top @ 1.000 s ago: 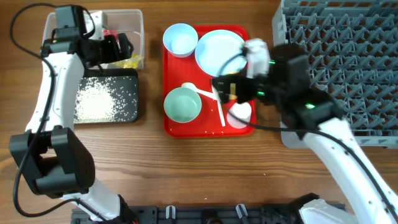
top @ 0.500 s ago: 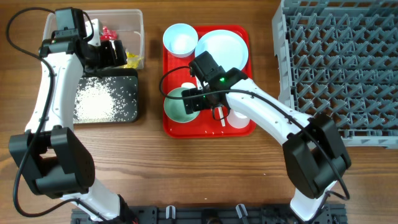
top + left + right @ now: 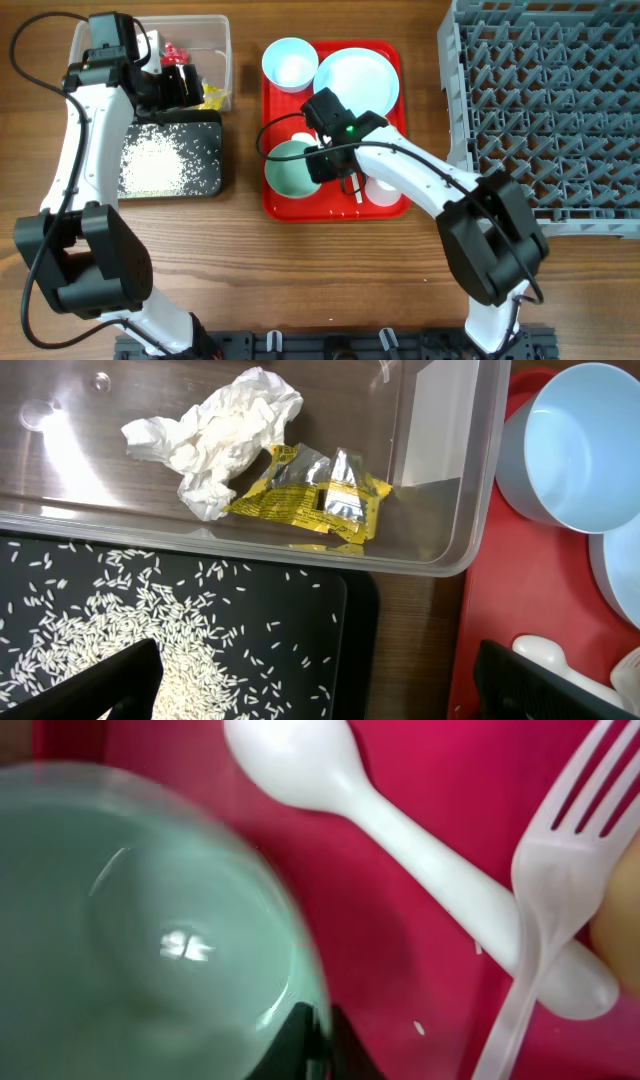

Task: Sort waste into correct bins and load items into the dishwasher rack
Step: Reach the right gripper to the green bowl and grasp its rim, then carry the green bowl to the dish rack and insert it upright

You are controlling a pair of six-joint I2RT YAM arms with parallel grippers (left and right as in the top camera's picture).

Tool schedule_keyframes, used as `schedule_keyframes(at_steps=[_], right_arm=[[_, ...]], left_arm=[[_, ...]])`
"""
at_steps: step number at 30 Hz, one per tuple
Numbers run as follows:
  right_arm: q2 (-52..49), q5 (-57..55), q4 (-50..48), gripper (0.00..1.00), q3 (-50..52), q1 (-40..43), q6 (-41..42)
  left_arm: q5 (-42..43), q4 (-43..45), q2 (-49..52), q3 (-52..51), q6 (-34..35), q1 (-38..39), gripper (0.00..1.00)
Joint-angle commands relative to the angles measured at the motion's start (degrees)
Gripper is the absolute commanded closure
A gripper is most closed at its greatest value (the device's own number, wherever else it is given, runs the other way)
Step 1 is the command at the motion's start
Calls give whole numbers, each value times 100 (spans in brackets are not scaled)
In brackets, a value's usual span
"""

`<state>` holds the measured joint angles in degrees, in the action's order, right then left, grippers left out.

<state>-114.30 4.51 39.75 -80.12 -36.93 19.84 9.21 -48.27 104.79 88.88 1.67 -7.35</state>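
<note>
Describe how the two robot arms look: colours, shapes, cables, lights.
Both have smooth white links and bulky black joints. A thin black cable loops beside the left arm; the left end effector is black. The right end effector is black too, and the right arm carries a cable loop and a small green light.

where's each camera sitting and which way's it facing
Overhead: above the table, looking down; red tray, dishwasher rack, left arm, right arm show.
Left wrist: over the clear tub, facing down at a yellow wrapper and rice; its open fingertips at the bottom corners.
Right wrist: close over the red tray, facing a pale green bowl and white spoon; two dark fingers at the rim.
Shared: overhead and right wrist both show bowl and spoon.
</note>
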Motion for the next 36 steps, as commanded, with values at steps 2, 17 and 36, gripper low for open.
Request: schedule_keyframes(at_steps=[2, 17, 36], right_arm=[[-122, -197, 37, 96, -153, 20, -35], [905, -3967, 1670, 96, -2354, 411, -942], [1060, -5849, 352, 96, -2214, 2483, -2527]], left_arm=[[-33, 0, -63, 37, 31, -17, 0], [-33, 39, -63, 37, 31, -17, 0], [-33, 42, -66, 37, 31, -17, 0]])
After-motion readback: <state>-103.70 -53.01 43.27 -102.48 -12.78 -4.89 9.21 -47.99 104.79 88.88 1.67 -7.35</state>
